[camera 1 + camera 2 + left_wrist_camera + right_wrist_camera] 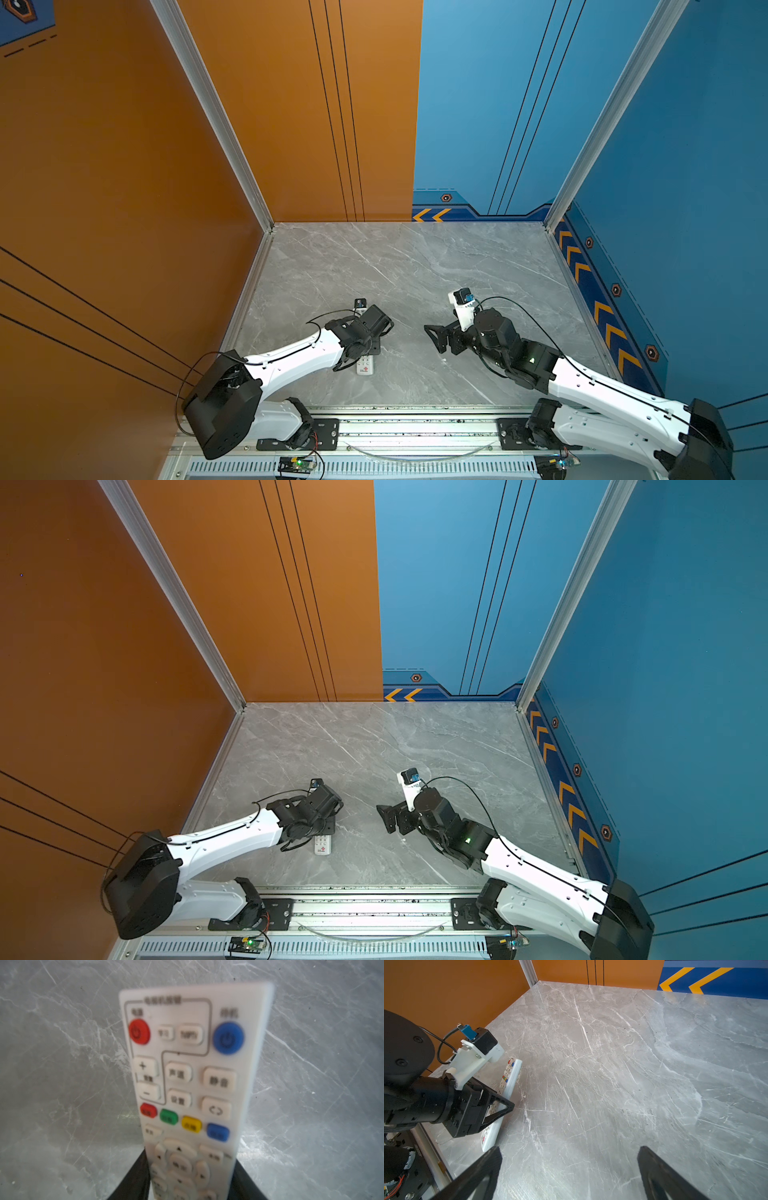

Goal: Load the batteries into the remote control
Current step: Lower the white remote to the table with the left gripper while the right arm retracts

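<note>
The remote control (187, 1064) is a long white bar with red, blue, green and yellow buttons, its button face turned to the left wrist camera. My left gripper (190, 1167) is shut on its two long sides, with a black finger (133, 1180) on either side. In both top views only the logo end of the remote (365, 368) (323, 845) shows below the left gripper (374, 349) (328, 827). The right wrist view shows the remote (510, 1078) low over the marble, tilted on its long edge. My right gripper (434, 338) (384, 816) (570, 1153) hovers open and holds nothing, to the right of the remote. The batteries are out of view.
The grey marble tabletop (415, 270) stretches behind and between the arms. An orange wall (124, 166) closes the left side and a blue wall (685, 166) the right. A metal rail (415, 428) with both arm bases runs along the front edge.
</note>
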Available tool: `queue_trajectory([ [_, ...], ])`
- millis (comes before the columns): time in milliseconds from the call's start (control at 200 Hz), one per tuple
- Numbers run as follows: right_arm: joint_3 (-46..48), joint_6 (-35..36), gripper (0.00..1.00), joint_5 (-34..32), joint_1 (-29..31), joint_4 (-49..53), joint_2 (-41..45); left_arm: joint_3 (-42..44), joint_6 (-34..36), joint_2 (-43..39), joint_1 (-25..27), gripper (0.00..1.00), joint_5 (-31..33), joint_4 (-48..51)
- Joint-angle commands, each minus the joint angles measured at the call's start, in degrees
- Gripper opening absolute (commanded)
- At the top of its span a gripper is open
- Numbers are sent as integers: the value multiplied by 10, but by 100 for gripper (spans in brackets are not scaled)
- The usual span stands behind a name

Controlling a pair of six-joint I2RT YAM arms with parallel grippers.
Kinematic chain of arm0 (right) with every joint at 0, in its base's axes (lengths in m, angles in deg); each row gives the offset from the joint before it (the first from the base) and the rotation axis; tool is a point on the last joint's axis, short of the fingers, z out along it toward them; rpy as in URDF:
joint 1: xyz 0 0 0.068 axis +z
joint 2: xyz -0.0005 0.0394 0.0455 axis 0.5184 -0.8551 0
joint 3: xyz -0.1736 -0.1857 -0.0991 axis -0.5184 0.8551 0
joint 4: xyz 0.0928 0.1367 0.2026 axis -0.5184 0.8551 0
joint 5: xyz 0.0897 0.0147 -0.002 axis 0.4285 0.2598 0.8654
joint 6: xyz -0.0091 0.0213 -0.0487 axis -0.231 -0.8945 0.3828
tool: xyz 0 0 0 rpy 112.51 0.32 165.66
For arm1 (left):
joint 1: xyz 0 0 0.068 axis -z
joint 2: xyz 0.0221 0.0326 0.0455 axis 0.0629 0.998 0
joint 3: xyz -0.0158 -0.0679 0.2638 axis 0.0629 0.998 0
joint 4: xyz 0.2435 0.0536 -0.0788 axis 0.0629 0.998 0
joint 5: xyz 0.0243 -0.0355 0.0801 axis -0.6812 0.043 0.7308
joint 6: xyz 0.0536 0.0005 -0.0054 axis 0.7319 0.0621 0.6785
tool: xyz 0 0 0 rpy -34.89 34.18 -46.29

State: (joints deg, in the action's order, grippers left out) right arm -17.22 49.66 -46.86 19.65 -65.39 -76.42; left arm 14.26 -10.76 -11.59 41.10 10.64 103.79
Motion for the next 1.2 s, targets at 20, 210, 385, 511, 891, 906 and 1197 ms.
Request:
queue_trajectory([
  [20, 9, -2, 100, 13, -6, -14, 9, 5, -15, 13, 8, 7, 20, -13],
  [210, 10, -1, 100, 16, -10, -16, 11, 7, -26, 36, 8, 11, 20, -28],
  [385, 12, -1, 100, 19, -15, -15, 13, 10, -35, 53, 6, 13, 18, -42],
  [511, 14, 0, 100, 20, -18, -15, 17, 12, -39, 64, 6, 13, 17, -44],
  [891, 15, 1, 100, 24, -30, -5, 29, 19, -41, 90, 7, 14, 11, -61],
  [906, 15, 1, 100, 24, -30, -3, 30, 20, -41, 90, 7, 14, 11, -62],
  [1197, 8, 1, 100, 18, -32, 11, 40, 23, -37, 73, 1, 48, 7, -63],
])
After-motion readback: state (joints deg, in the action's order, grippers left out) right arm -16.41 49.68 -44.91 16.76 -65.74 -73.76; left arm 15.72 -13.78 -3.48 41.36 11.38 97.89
